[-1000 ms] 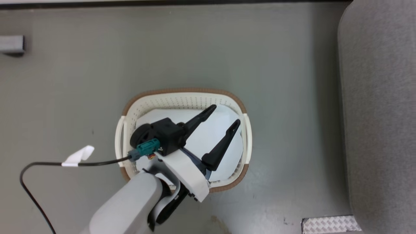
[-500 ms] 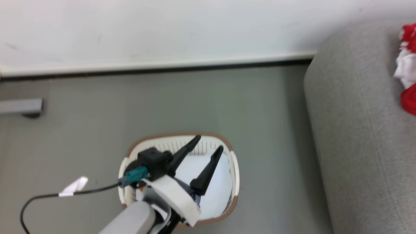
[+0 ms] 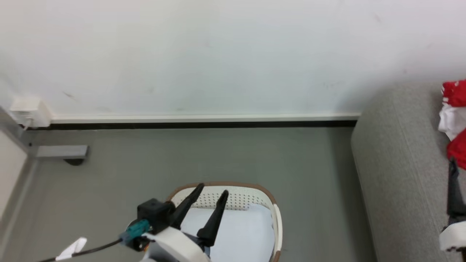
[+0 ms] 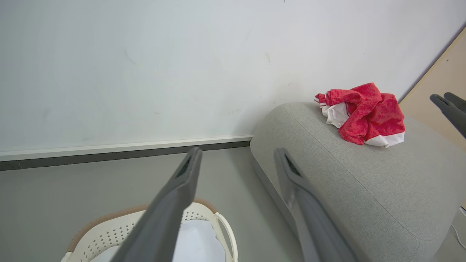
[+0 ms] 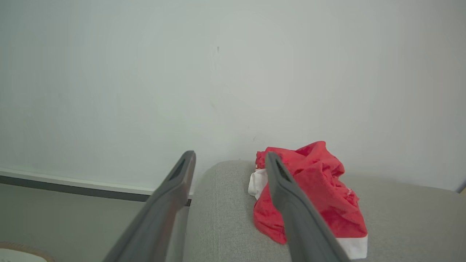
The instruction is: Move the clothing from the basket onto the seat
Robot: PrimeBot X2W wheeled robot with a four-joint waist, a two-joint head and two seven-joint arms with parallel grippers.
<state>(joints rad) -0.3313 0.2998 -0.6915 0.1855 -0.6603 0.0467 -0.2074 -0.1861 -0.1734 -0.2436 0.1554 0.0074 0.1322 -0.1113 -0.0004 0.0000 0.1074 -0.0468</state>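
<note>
Lying on seat [image 5: 218,218], clothing [image 5: 327,182] just beyond R pincer [image 5: 229,156].

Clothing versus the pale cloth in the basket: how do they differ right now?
Colour: the clothing is bright red with white panels; the pale cloth is plain blue-white.
Pose: the clothing lies crumpled in a heap; the pale cloth lies flat.
Place: the clothing rests on the seat; the pale cloth sits inside the basket.
Both are soft fabric.

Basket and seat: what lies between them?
A bare stretch of grey floor, seen in the head view, separates the basket from the seat; nothing lies on it.
</note>
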